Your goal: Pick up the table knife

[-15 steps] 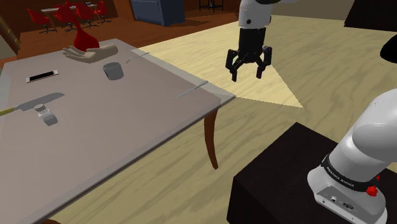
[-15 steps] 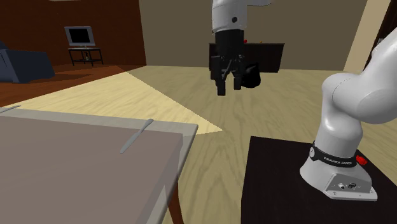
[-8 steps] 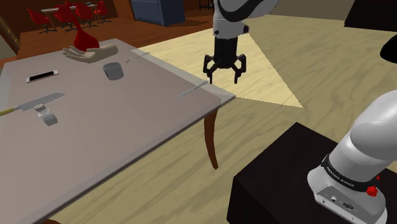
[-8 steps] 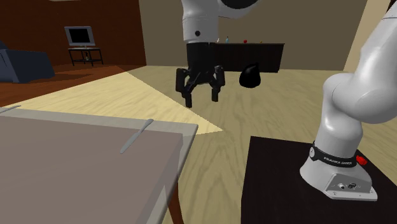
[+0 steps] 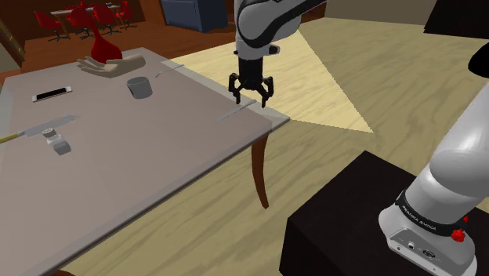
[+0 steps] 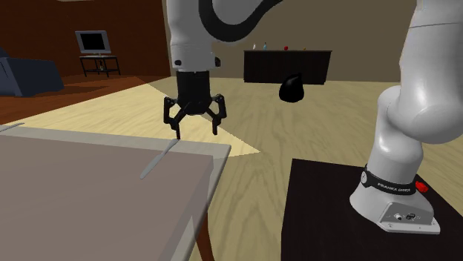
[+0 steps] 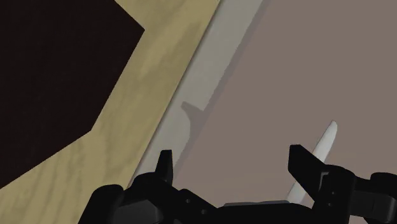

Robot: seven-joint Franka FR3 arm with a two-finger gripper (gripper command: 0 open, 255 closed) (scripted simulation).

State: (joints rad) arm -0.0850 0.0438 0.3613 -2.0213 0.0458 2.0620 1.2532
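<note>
The table knife (image 5: 237,110) is a thin pale grey blade lying flat near the corner of the grey table (image 5: 149,157). It lies close to the table's edge in the second exterior view (image 6: 159,159). My black gripper (image 5: 250,100) hangs open just above the knife's end at that corner, fingers pointing down and clear of it. Seen from the second exterior view, the gripper (image 6: 194,133) hovers a little above the tabletop. In the wrist view the knife (image 7: 319,151) lies beside one finger, outside the gap of the gripper (image 7: 232,156).
On the table stand a grey cup (image 5: 139,87), a flat phone (image 5: 53,93), a hand-shaped holder (image 5: 110,67), a broad-bladed knife (image 5: 45,126) and a small grey piece (image 5: 58,144). A second thin utensil (image 5: 167,70) lies at the far edge. My dark stand (image 5: 353,216) is lower right.
The gripper has travelled to the shoulder view's left and down, from over the floor to just above the table's corner by the knife. It stays open. The knife has not moved.
</note>
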